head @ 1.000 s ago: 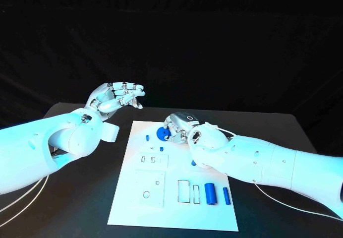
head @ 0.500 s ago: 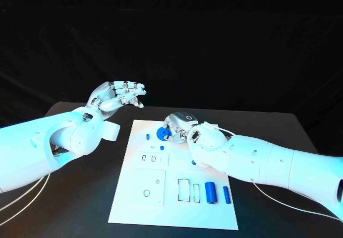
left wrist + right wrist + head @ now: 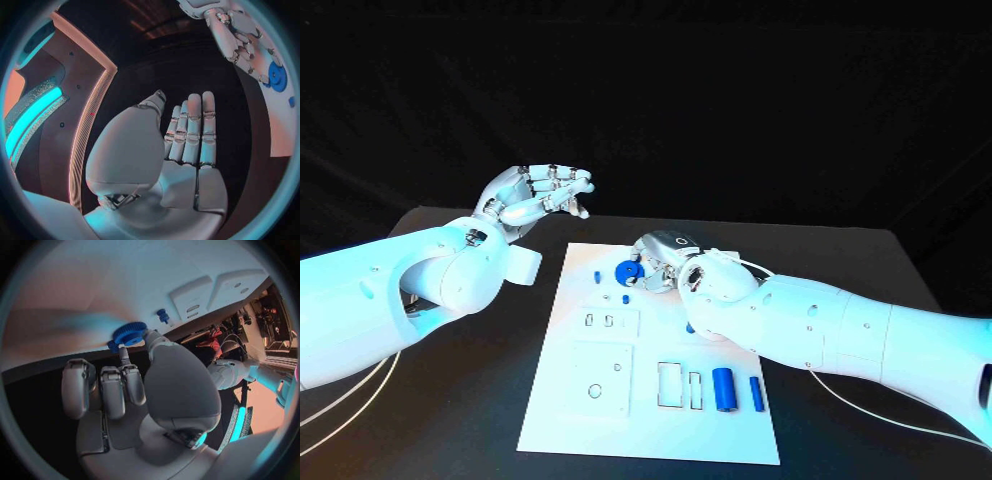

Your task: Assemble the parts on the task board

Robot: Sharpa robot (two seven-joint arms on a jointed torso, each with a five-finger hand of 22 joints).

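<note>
My right hand [image 3: 678, 262] pinches the blue gear [image 3: 629, 270] at the board's [image 3: 574, 395] far end, a light, stiff, toothed disc I'd hold by its rim, while my left hand [image 3: 538, 195] hangs curled, empty.

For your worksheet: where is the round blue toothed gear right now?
In the head view, the blue gear sits at the white task board's far end, against the right hand's fingertips.

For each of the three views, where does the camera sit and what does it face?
Head view: on the head, looking down at the task board; both arms show.
Left wrist view: behind the left hand, raised off the board.
Right wrist view: behind the right hand, facing the board.
Shared: all show the blue gear.
</note>
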